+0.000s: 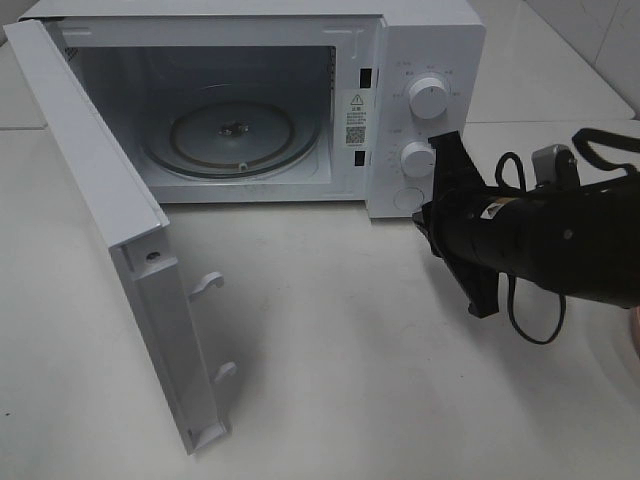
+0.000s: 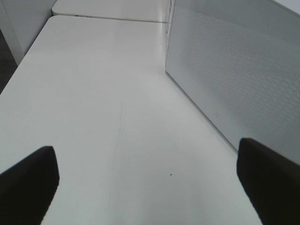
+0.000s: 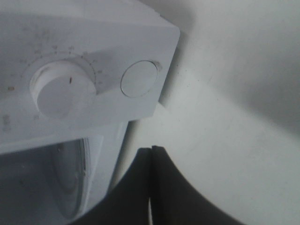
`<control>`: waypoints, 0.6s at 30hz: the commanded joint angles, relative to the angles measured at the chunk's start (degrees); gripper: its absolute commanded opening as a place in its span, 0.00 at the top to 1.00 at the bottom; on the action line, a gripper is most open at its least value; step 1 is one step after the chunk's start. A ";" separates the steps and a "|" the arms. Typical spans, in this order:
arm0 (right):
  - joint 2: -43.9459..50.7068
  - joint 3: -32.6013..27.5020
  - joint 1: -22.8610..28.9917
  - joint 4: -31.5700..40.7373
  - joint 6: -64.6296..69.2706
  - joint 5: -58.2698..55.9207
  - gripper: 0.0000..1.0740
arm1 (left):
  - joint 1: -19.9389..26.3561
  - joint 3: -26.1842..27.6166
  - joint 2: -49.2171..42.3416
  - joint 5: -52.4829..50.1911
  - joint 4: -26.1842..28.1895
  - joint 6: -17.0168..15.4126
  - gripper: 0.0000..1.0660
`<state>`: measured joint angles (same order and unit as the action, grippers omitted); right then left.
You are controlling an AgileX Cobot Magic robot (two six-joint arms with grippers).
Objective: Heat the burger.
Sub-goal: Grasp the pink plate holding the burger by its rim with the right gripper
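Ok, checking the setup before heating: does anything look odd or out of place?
Nothing is spilled or damaged. The white microwave oven's door hangs wide open, its round glass turntable is bare, and no burger shows in any view.

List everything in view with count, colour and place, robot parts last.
microwave: one, white, back of the table
door: one, white, swung open on the left
turntable: one, clear glass, inside the microwave
knobs: two, white, control panel, upper knob above lower knob
round button: one, white, below the lower knob
table: one, white, under everything
cable: one, black, on the right arm
left pincer: one, black, open, above the table
right pincer: one, black, shut, near the lower knob
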<state>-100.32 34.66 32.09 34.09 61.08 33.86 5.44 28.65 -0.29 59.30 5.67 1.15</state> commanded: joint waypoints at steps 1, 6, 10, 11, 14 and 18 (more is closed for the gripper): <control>2.86 -0.23 0.17 -0.97 -7.16 -5.84 0.99 | -0.17 -0.23 -1.38 -0.46 0.17 -0.34 0.08; 7.79 0.11 -0.06 -0.92 -23.03 -17.42 0.98 | -0.17 -0.23 -1.38 -0.46 0.17 -0.34 0.08; 10.54 0.11 -0.06 -0.92 -34.26 -25.32 0.98 | -0.17 -0.23 -1.38 -0.46 0.17 -0.34 0.08; 11.69 0.11 -0.06 -0.92 -38.79 -29.34 0.97 | -0.17 -0.23 -1.38 -0.46 0.17 -0.34 0.08; 12.20 0.11 -0.06 -0.97 -40.74 -30.83 0.97 | -0.17 -0.23 -1.38 -0.46 0.17 -0.34 0.08; 13.64 2.41 -0.06 -4.87 -50.08 -42.06 0.97 | -0.17 -0.23 -1.38 -0.46 0.17 -0.34 0.08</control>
<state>-87.38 36.55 32.03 30.25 13.64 -6.07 5.44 28.65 -0.29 59.30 5.67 1.15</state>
